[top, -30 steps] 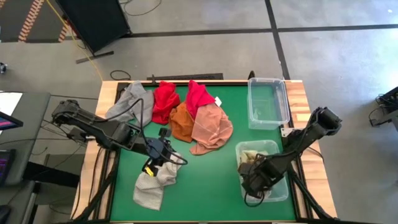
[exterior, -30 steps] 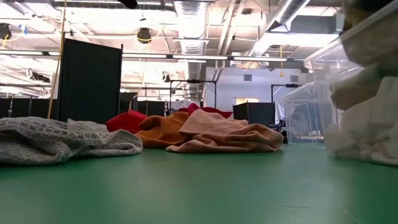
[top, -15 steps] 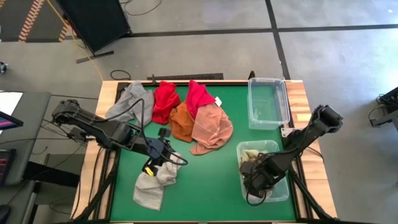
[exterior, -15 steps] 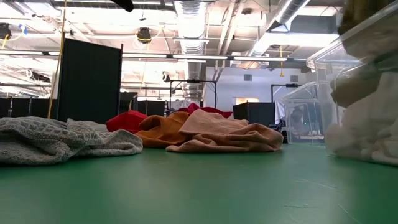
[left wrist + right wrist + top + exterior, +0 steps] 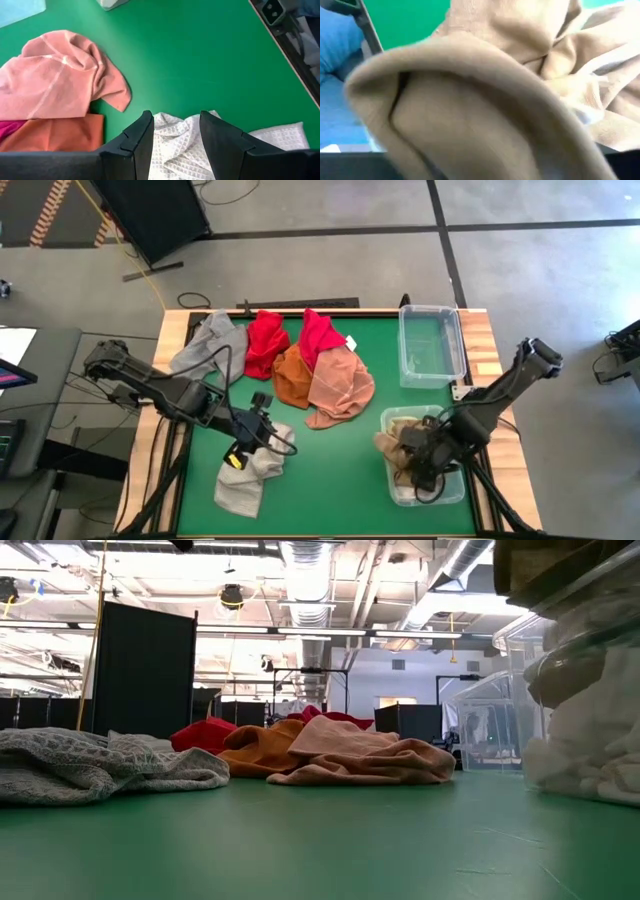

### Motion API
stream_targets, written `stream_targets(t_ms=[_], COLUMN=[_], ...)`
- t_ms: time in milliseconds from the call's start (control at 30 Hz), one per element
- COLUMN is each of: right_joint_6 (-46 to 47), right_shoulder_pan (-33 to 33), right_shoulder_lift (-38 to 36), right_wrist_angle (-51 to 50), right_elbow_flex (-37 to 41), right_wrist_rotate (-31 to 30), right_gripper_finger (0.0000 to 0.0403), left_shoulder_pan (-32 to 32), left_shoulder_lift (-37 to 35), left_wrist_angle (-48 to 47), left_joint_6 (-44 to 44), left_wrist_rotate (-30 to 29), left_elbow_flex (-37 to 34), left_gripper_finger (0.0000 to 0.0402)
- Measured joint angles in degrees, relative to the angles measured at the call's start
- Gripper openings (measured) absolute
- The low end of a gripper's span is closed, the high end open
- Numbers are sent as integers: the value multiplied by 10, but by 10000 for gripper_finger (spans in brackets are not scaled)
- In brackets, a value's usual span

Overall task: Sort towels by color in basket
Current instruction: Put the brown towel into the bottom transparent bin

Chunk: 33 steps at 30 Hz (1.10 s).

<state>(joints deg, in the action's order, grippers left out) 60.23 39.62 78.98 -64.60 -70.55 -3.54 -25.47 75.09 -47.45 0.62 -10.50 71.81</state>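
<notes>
My left gripper [image 5: 247, 442] is open, high over a white-checked towel [image 5: 243, 477] that lies flat on the green table near its front edge. In the left wrist view its fingers [image 5: 135, 142] stand on either side of a raised fold of that towel [image 5: 175, 145], but they do not touch it. My right gripper [image 5: 415, 455] is inside the near clear bin [image 5: 447, 498], opening on a tan-brown towel [image 5: 392, 445]. That towel fills the right wrist view [image 5: 470, 115] and hides the fingers. White cloth [image 5: 590, 750] lies lower in the bin. My right gripper is letting go of the tan-brown towel, but the cloth itself [image 5: 470, 115] covers the fingers, so whether any part is still held is hidden. The towel is bunched and raised, bulging over the bin's left rim [image 5: 385, 442], with the rest still inside the bin.
At the table's far side lies a pile of a grey towel [image 5: 210, 340], two red towels [image 5: 265, 340], an orange towel [image 5: 290, 375] and a pink towel [image 5: 340, 385]. A second clear bin [image 5: 432, 345] stands at the far right. Bare green table lies between the pile and the near bin.
My right gripper has risen inside the near bin with the tan-brown towel, which has come up from among the cloth and now bulges over the bin's left rim. My left gripper has gone a little toward the table's near edge, over the white-checked towel.
</notes>
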Motion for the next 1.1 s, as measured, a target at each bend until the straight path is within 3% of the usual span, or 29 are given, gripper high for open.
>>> stream_targets(t_ms=[467,1100], right_joint_6=[9,8], right_shoulder_pan=[2,0], right_shoulder_lift=[-52,-74], right_wrist_angle=[2,11], right_elbow_flex=[-9,-10], right_wrist_rotate=[-13,-13], right_gripper_finger=[249,248], left_shoulder_pan=[-50,-61], left_shoulder_lift=[0,0], left_wrist_angle=[-41,45], left_joint_6=[-70,-111], left_wrist_rotate=[0,0], left_elbow_flex=[-6,-168], left_gripper_finger=[155,159])
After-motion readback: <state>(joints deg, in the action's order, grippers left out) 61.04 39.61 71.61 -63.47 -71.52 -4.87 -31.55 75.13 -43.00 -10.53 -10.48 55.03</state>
